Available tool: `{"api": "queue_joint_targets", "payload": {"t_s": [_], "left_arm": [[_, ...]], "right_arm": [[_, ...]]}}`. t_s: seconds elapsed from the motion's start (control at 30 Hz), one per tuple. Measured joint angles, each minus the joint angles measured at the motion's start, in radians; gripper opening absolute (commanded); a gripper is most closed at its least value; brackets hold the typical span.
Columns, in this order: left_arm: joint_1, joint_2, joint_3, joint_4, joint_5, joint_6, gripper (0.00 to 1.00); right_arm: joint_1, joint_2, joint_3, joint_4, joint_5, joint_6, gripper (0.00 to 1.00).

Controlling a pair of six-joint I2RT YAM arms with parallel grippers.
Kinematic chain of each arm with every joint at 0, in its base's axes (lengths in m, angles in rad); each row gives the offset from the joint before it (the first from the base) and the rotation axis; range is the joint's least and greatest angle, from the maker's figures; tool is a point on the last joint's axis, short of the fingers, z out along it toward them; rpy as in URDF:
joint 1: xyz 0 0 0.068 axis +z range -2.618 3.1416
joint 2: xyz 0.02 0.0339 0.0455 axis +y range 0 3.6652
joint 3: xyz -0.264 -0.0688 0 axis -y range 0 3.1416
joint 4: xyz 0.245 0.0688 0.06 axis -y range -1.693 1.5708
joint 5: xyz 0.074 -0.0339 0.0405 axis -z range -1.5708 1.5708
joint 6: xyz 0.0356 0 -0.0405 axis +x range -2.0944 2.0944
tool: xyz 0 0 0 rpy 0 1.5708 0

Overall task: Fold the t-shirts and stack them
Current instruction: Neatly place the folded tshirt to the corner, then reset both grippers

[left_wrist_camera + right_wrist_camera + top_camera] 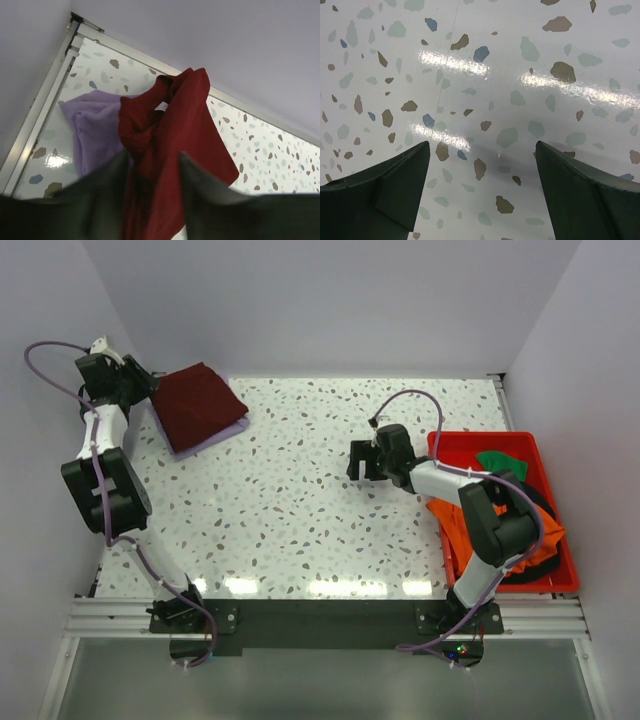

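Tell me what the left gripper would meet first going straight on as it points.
Left gripper meets the maroon t-shirt, which lies right between its fingers; contact depth is unclear.

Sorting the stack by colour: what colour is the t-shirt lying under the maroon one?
Pale lavender t-shirt, best seen in the left wrist view.

Maroon t-shirt point(186, 125) bunched over lavender t-shirt point(95, 131), speckled table point(272, 157), tool point(152, 161) slightly parted

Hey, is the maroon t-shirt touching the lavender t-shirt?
Touching. The top view shows the maroon t-shirt lying on the lavender t-shirt, whose edge peeks out beneath it. The left wrist view shows the same overlap.
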Motion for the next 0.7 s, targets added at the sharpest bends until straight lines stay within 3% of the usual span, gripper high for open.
{"api": "queue_joint_targets", "payload": {"t_s": [0.03, 0.07, 0.17, 0.43, 0.57, 0.7], "left_arm": [[0.001, 0.000, 0.000, -0.004, -0.018, 0.003, 0.69], [0.002, 0.000, 0.001, -0.010, -0.034, 0.005, 0.86], [0.002, 0.000, 0.001, -0.026, -0.099, 0.018, 1.00], [-0.078, -0.064, -0.051, -0.048, -0.295, 0.051, 1.00], [-0.215, -0.205, -0.202, 0.010, -0.409, 0.067, 1.00], [-0.396, -0.388, -0.446, 0.146, -0.504, 0.072, 1.00]], "right_arm": [[0.000, -0.002, -0.003, 0.001, -0.002, 0.000, 0.90], [0.000, -0.006, -0.006, 0.001, -0.003, 0.000, 0.90], [0.000, -0.022, -0.012, -0.001, -0.005, 0.000, 0.90], [0.000, -0.111, -0.038, -0.002, -0.002, 0.000, 0.91], [0.000, -0.175, -0.064, -0.002, 0.007, -0.001, 0.91], [0.000, -0.242, -0.101, -0.002, 0.035, 0.000, 0.91]]}}
